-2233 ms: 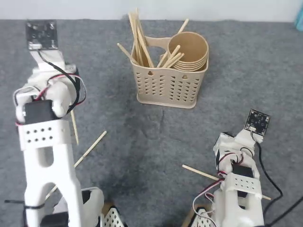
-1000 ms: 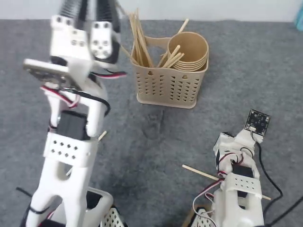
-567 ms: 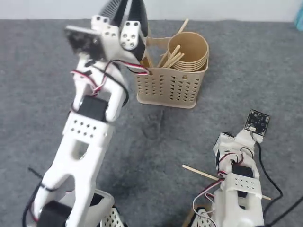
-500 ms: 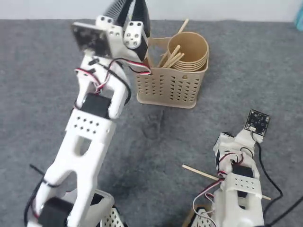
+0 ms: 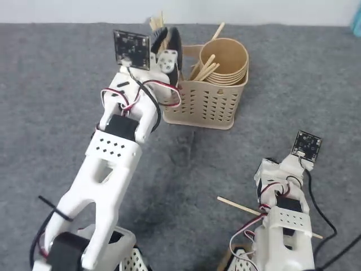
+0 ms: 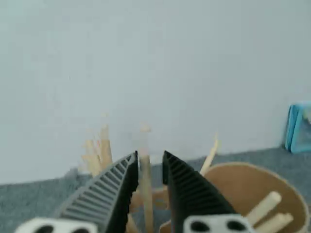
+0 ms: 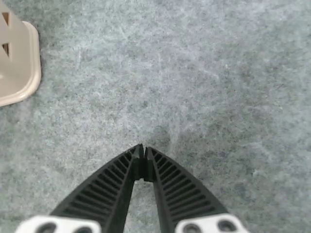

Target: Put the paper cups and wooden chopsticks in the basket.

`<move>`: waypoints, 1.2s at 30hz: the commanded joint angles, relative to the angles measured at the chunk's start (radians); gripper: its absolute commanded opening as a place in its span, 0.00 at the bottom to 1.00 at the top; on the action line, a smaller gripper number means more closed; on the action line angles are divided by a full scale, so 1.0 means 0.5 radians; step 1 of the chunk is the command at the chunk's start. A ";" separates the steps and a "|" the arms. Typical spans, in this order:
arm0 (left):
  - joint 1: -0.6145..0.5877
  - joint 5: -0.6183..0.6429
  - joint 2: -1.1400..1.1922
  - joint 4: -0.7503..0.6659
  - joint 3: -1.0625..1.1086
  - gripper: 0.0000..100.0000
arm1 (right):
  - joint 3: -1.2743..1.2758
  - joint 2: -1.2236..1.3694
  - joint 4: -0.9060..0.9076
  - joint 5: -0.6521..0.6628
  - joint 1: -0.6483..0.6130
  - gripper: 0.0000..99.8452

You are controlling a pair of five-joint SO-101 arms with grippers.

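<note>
Left end effector (image 6: 150, 155): jaws slightly parted around a chopstick (image 6: 145, 138) over the basket (image 5: 200, 104). Right end effector (image 7: 144, 150) closed, empty. Risk: chopstick snags on the standing chopsticks (image 6: 99, 150) and tips outside.

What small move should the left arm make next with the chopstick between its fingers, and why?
Probably open the left gripper a little wider. It is above the basket, and the wooden chopstick stands upright between its slightly parted fingers, so it should then drop inside.
</note>
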 commanded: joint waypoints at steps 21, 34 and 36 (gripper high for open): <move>-0.506 0.015 -0.543 2.035 -1.131 0.21 | -0.074 -0.054 -0.005 0.031 -0.002 0.01; -1.065 -0.890 -0.562 3.069 -0.643 0.21 | -0.068 -0.054 0.011 0.031 -0.005 0.01; -1.065 -1.102 -0.555 3.072 -0.404 0.21 | -0.064 -0.054 0.011 0.031 -0.005 0.01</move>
